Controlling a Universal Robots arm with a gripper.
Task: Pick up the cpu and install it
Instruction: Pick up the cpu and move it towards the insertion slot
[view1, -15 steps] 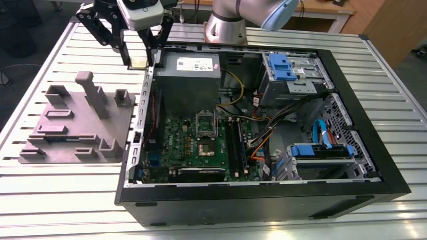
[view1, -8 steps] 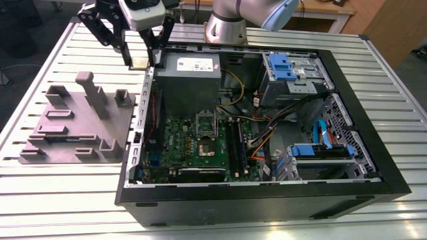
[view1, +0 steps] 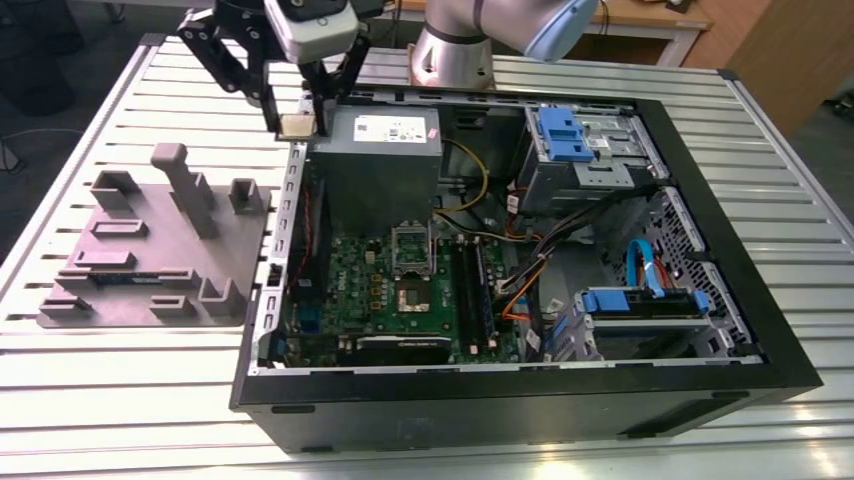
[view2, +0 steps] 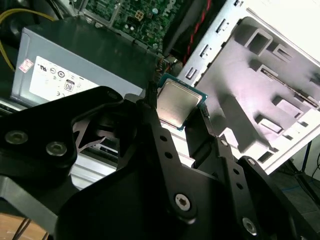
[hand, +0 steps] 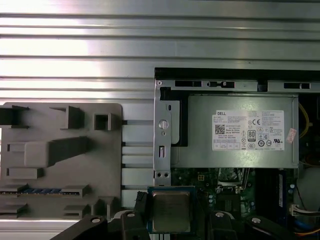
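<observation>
The cpu (view1: 296, 125), a small flat square chip with a silver top, hangs in the air just over the upper-left corner of the open computer case (view1: 747, 250), beside the grey power supply box (view1: 380, 150). My gripper (view1: 296, 118) is shut on it, its black fingers (view2: 150, 107) pinching two opposite edges of the cpu (view2: 175, 102). In the first wrist view the cpu (hand: 171, 210) sits between the fingers above the motherboard edge. The open cpu socket (view1: 411, 268) lies on the green motherboard (view1: 354, 290), toward the front of the case from the gripper.
A grey parts holder (view1: 147, 250) with posts and slots lies on the slatted metal table (view1: 120, 400) at the exterior view's left; a memory stick (hand: 42, 191) rests in it. Cables, blue drive brackets (view1: 574, 135) and memory slots crowd the case interior.
</observation>
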